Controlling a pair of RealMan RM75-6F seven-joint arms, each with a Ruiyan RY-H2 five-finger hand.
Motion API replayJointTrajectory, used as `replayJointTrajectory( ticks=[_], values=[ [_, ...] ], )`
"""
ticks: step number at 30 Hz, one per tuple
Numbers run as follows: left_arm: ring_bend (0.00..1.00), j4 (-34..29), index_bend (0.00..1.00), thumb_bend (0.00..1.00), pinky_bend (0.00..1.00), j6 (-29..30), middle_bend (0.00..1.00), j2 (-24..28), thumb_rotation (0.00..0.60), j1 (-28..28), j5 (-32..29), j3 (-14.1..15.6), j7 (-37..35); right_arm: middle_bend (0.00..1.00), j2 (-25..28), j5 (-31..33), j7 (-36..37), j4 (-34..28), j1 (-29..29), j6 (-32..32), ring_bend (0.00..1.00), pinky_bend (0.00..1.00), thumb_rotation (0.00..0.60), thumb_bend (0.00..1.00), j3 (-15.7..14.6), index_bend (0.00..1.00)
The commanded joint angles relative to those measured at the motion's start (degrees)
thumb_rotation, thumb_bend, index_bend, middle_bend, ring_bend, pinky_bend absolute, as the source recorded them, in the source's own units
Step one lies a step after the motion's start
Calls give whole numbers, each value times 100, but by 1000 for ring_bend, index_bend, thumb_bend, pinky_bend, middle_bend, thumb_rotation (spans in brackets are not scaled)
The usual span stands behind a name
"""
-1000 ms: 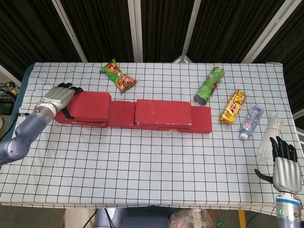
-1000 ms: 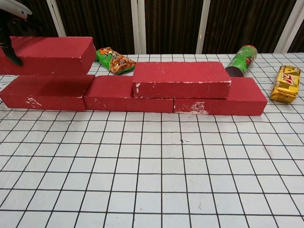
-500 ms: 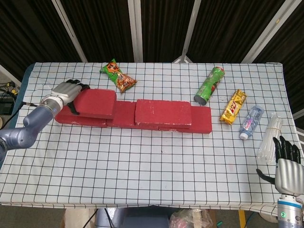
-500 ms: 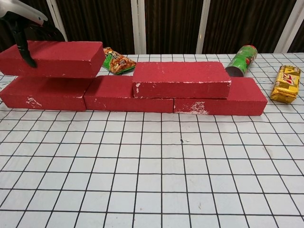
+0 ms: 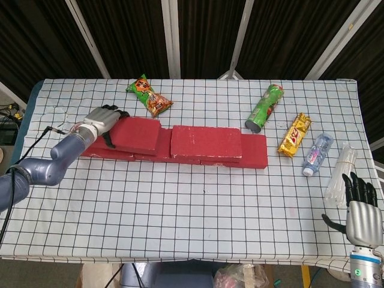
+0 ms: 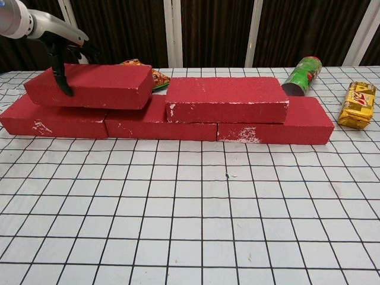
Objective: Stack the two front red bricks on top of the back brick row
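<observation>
Three red bricks form the back row (image 5: pixel 254 153) (image 6: pixel 294 126) on the checked table. One more red brick lies on top of it, and another is held just above it. The right top brick (image 5: pixel 206 143) (image 6: pixel 225 98) lies flat over the middle and right bricks. The left top brick (image 5: pixel 138 133) (image 6: pixel 90 86) is held slightly tilted in the air, a small gap from the right one. My left hand (image 5: pixel 104 117) (image 6: pixel 59 48) grips this brick's left end, with a dark finger down its front face. My right hand (image 5: pixel 362 212) stands open by the front right table edge, fingers spread, holding nothing.
A snack bag (image 5: pixel 150 96) (image 6: pixel 155 77) lies behind the bricks. A green chip can (image 5: pixel 264 108) (image 6: pixel 302 75), a yellow bar (image 5: pixel 294 134) (image 6: pixel 357 104), a water bottle (image 5: pixel 317 154) and a clear plastic bundle (image 5: pixel 339 173) lie on the right.
My left hand has carried the left top brick to the right and down above the back row, closing most of the gap to the other top brick. The right hand stayed put.
</observation>
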Motion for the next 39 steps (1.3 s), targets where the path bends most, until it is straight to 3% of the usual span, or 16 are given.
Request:
replayJointTrajectory(
  ticks=[1,23,39],
  values=[
    [0,50,254,63,0,67,142,-119,600,-122,-33,147,-49,0,36,64,26,-35,-21,6,0,0,600,133,32,0],
    [0,82,242,55,0,623,133,-641,600,-1063,-1298,1306,-20,0,146,164,196,-60,-32,-94,0,0,600,133,80,0],
    [0,-215,240,0,0,1020,121,-683,600,-1372,-1906,1620,217,0,179,195,276,-71,-29,-148,0,0,600,133,89,0]
  ],
)
